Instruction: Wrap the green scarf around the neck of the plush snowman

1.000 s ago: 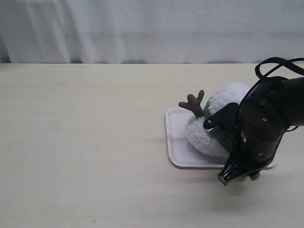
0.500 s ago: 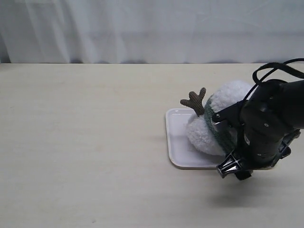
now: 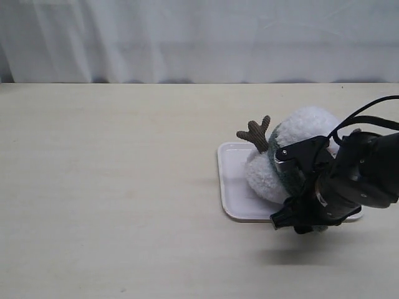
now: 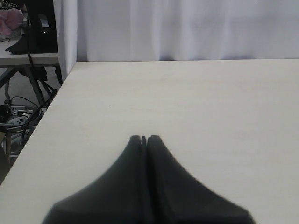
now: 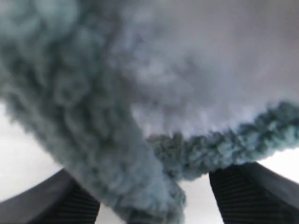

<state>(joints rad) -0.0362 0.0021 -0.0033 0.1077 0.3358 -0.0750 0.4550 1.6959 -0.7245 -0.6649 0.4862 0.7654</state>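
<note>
The plush snowman (image 3: pixel 265 177) lies on its side on a white tray (image 3: pixel 232 187), head (image 3: pixel 307 126) to the far right and one brown twig arm (image 3: pixel 254 133) sticking up. The green scarf (image 3: pixel 280 173) shows as a dark band in the neck crease. My right arm (image 3: pixel 349 184) hangs low over the snowman's front and its fingertips show near the tray's near edge. In the right wrist view my right gripper (image 5: pixel 154 191) is open, its fingers (image 5: pixel 252 189) wide apart. A fuzzy length of the scarf (image 5: pixel 117 154) hangs between them under white plush (image 5: pixel 210 65). My left gripper (image 4: pixel 144 139) is shut on nothing above bare table.
The tray sits at the right of a pale wooden table (image 3: pixel 112 187) with a white curtain (image 3: pixel 187 37) behind. In the left wrist view the table's left edge (image 4: pixel 51 102) drops to cables and a stand (image 4: pixel 23 116).
My right arm has swung lower and flatter over the snowman's front, toward the tray's near edge. The snowman shifted slightly; more of its head shows.
</note>
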